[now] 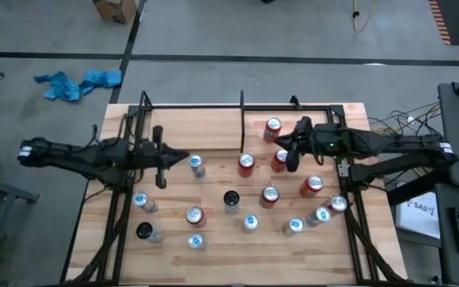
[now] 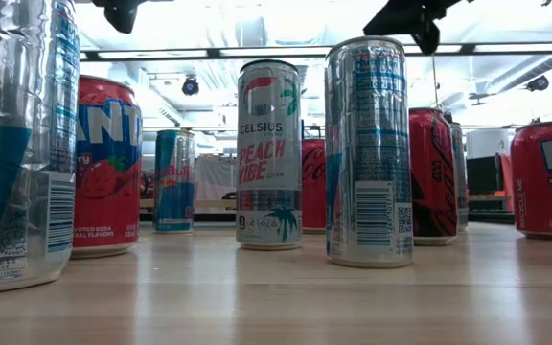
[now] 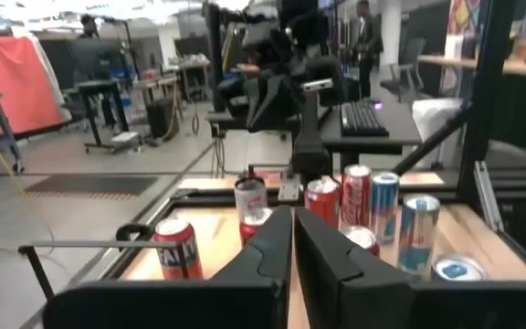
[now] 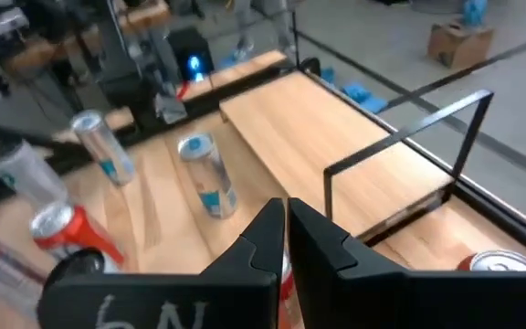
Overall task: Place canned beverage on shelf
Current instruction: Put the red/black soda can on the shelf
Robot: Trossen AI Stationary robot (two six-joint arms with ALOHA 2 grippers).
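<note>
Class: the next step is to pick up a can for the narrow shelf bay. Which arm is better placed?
Probably the right. The right gripper, shut and empty, hangs by a red can just outside the narrow bay; the left gripper waits across the table.

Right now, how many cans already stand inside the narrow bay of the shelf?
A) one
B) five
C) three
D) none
A: in the high view a single red can stands in the shelf, the narrow bay right of the divider; every other can is out on the open table.
</note>
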